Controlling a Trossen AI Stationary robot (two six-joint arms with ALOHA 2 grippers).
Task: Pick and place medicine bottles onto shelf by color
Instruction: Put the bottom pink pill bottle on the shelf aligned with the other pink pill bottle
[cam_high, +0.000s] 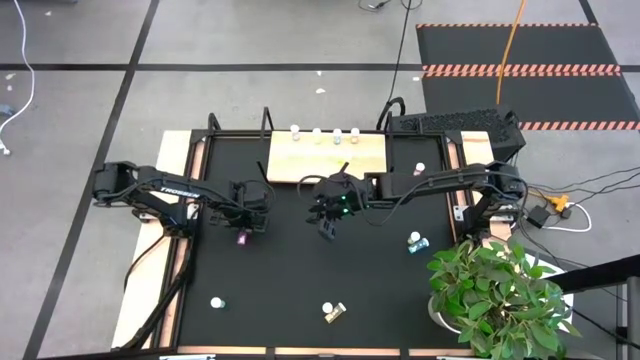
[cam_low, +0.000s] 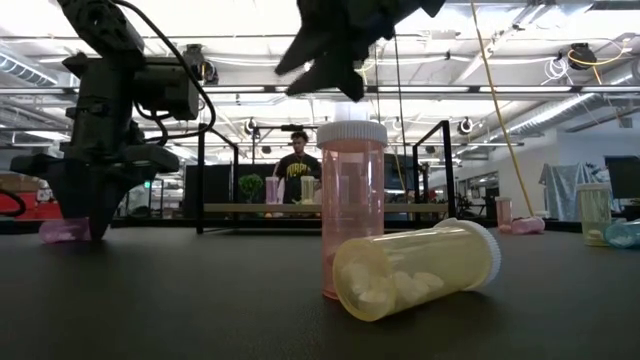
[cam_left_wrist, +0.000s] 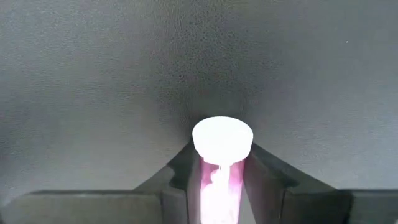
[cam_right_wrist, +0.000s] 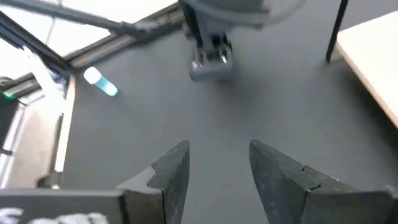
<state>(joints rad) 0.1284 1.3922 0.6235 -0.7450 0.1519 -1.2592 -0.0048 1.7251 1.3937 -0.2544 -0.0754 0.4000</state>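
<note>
Grey floor (cam_high: 250, 40) crossed by dark lines, a hazard-striped black mat (cam_high: 515, 45), bright ceiling lights (cam_low: 500, 20) overhead.

Potted plant (cam_high: 500, 290), keyboard (cam_high: 455, 123) at table (cam_high: 290, 280) edge; person (cam_low: 297, 165) behind.

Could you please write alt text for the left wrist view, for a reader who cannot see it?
A pink medicine bottle with a white cap lies between the two dark fingers of the left gripper, which close in on its sides. Behind it is only bare black tabletop.

Bare black tabletop (cam_high: 290, 270) between scattered bottles (cam_high: 334, 312); shelf (cam_high: 326, 158) rearward.
</note>
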